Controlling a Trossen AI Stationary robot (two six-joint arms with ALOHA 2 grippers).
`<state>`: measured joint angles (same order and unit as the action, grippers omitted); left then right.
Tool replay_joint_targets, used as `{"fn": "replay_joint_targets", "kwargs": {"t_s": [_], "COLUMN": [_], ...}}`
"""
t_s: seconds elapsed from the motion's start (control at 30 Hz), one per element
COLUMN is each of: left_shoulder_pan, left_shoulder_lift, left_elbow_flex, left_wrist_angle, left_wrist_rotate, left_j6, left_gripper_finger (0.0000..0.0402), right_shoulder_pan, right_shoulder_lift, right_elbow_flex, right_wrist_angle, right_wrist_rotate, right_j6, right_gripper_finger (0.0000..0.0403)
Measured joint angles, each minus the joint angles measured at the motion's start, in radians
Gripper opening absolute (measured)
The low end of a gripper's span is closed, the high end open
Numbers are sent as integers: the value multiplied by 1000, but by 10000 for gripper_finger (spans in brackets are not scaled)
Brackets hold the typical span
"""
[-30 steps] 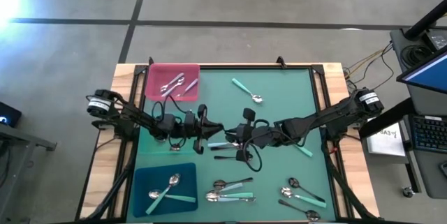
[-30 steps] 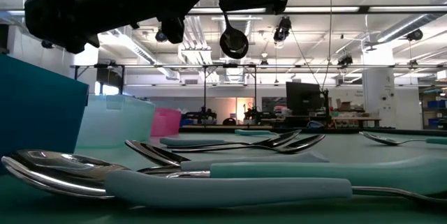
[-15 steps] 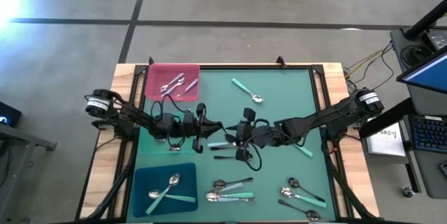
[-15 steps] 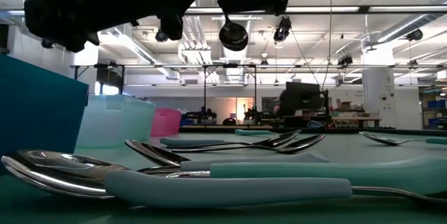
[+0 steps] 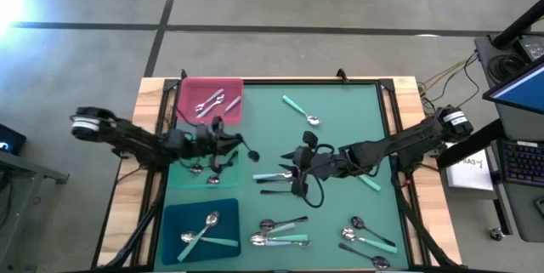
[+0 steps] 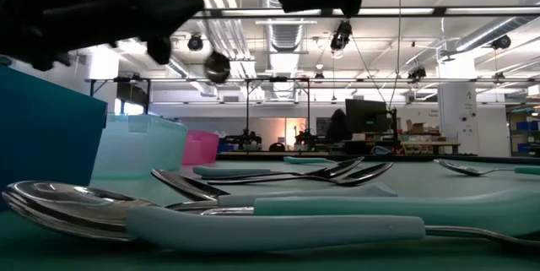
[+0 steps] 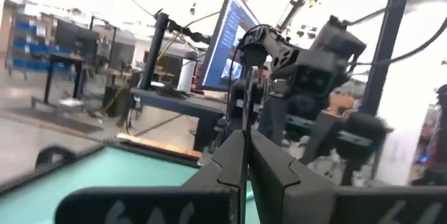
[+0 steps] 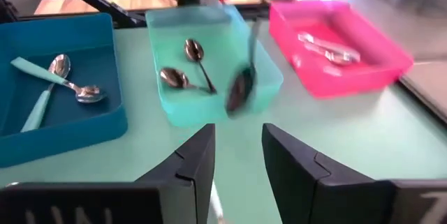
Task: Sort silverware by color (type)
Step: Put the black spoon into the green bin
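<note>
Overhead: left gripper (image 5: pixel 231 148) sits above the mint-green tray (image 5: pixel 197 173), fingers pressed together on the handle of a black-handled spoon (image 5: pixel 246 149), whose bowl hangs just past that tray's edge on the side toward the table's middle. Right gripper (image 5: pixel 299 156) hangs over the middle of the green mat (image 5: pixel 340 120), fingers parted, nothing between them; a few black- and teal-handled pieces (image 5: pixel 276 179) lie just beside it. Pink tray (image 5: pixel 210 100) next to the green tray holds pale-handled pieces; blue tray (image 5: pixel 201 227) on its other side holds teal-handled spoons (image 5: pixel 204 230). More silverware lies loose on the mat, well away from the trays.

Low view: held spoon's bowl (image 6: pixel 217 67) hangs in the air above the green tray (image 6: pixel 139 149); teal-handled spoons (image 6: pixel 253 216) lie close to the lens.

Left wrist: fingers (image 7: pixel 223 165) pinch the thin black handle (image 7: pixel 246 105) upright.

Right wrist: fingers (image 8: pixel 199 161) apart, empty. Beyond them the held spoon (image 8: pixel 242 88) dangles at the green tray (image 8: pixel 209 63), which already holds two black-handled spoons (image 8: pixel 185 67).
</note>
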<state>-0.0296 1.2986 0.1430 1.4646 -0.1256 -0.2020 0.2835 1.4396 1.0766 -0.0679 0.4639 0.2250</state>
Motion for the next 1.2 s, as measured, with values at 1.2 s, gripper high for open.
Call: {"fn": "replay_joint_targets", "kwargs": {"t_s": [1.2], "left_shoulder_pan": [-26], "left_shoulder_lift": [-389], "left_elbow_flex": [665], "left_wrist_angle": [-2268], "left_wrist_rotate": [29], "left_j6": [2], "left_gripper_finger": [0], "right_shoulder_pan": [0], "right_shoulder_lift": [2], "right_elbow_flex": [-1], "right_wrist_angle": [-149], "right_wrist_rotate": [-73], "right_j6": [274], "right_gripper_finger": [98]}}
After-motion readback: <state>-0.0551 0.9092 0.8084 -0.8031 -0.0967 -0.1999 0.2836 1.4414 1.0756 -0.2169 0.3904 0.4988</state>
